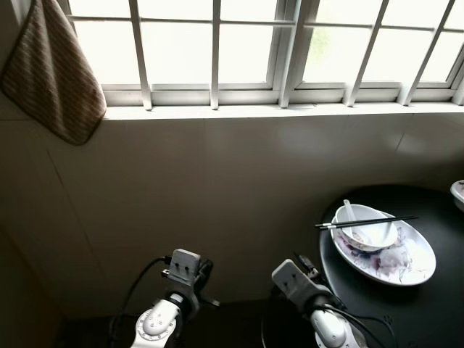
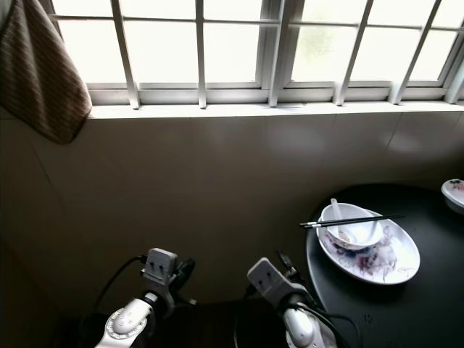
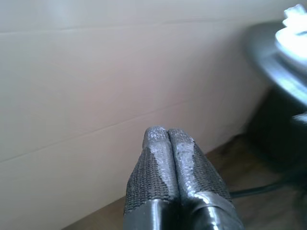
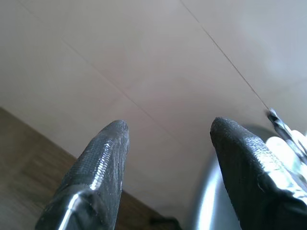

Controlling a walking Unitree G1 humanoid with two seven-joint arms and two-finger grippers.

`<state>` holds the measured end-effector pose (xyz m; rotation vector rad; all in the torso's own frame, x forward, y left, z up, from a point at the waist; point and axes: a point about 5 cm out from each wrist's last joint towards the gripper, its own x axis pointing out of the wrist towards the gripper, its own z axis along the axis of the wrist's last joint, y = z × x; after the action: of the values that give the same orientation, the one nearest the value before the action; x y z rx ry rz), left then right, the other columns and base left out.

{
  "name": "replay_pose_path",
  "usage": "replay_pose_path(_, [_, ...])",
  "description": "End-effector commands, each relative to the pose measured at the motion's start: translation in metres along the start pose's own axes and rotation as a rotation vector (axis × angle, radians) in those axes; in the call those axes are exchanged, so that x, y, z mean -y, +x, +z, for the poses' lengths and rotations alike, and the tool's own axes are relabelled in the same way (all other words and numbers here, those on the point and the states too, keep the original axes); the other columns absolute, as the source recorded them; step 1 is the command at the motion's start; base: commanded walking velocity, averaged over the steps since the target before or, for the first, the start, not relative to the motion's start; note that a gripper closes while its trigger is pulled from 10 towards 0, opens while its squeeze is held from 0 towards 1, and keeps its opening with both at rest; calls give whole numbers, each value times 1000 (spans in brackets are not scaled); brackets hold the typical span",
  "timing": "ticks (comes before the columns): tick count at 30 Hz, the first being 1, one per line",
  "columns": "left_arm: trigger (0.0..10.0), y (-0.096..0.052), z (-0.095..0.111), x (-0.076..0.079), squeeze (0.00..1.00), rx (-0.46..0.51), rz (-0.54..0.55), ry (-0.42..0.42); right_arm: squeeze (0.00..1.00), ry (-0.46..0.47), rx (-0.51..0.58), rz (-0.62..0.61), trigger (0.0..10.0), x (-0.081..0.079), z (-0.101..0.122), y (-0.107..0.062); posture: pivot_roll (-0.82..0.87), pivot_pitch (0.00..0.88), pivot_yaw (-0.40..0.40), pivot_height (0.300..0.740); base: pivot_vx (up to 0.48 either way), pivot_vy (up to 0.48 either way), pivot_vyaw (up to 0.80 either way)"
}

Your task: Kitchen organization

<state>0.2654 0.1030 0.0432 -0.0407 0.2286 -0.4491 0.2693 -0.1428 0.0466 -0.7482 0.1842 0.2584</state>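
Note:
A round black table (image 1: 428, 304) stands at the right. On it lies a white flowered plate (image 1: 413, 264) holding a white bowl (image 1: 362, 226) with a white spoon (image 1: 351, 214) in it. Black chopsticks (image 1: 366, 221) rest across the bowl's rim. Both arms are held low in front of a tiled wall. My left gripper (image 3: 167, 136) is shut with nothing between its fingers, pointing at the wall. My right gripper (image 4: 168, 132) is open and empty, just left of the table's edge (image 4: 206, 201).
A brown striped cloth (image 1: 51, 72) hangs at the upper left beside a barred window (image 1: 275, 43) with a white sill. Another white dish (image 1: 458, 192) shows at the table's far right edge. Wooden floor (image 4: 29, 158) runs along the wall's base.

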Motion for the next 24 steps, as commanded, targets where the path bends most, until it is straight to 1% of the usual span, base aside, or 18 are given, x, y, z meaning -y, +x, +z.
replay_pose_path(1, [10000,-5,-1,-12,0,-7,32,16,0,27,35,-2,10000,0,11,3,-8,0,-47,740,296,0,0])
replay_pose_path(6, [10000,-5,0,-11,0,-5,32,16,0,27,31,0,10000,-1,10,4,-8,0,-48,740,295,0,-735])
replay_pose_path(9, [10000,-5,-1,-12,0,-5,32,15,0,8,44,8,10000,-1,11,4,-8,0,-48,740,265,0,0])
replay_pose_path(10, [10000,-5,-1,-11,0,-5,31,14,0,-17,51,9,10000,-2,12,4,-8,0,-49,740,244,0,0])
replay_pose_path(13, [10000,-5,-1,-11,0,-7,31,15,0,-43,55,6,10000,-2,13,4,-7,0,-49,740,162,0,0])
replay_pose_path(14, [10000,-5,-1,-11,0,-8,30,14,0,-81,58,-1,10000,-2,14,4,-7,0,-49,740,0,0,0])
replay_pose_path(16, [10000,-5,-1,-11,0,-9,30,14,0,-124,66,-6,10000,-2,15,4,-7,0,-49,740,0,0,0])
replay_pose_path(17, [10000,-5,-1,-11,0,-6,31,11,0,-164,86,2,10000,-4,18,4,-4,0,-50,740,0,0,0])
replay_pose_path(20, [10000,-5,-1,-11,0,1,31,6,0,-218,119,11,10000,-6,21,3,-4,0,-50,740,0,0,0])
replay_pose_path(21, [10000,-5,0,-11,0,1,31,5,0,-230,127,13,10000,-7,22,3,-4,0,-50,740,0,0,0])
replay_pose_path(22, [10000,-5,-1,-11,0,2,31,3,0,-231,147,39,10000,-10,24,2,-5,0,-50,740,0,0,0])
replay_pose_path(24, [10000,-5,-1,-11,0,0,31,3,0,-217,151,69,10000,-14,24,1,-6,0,-50,740,0,0,0])
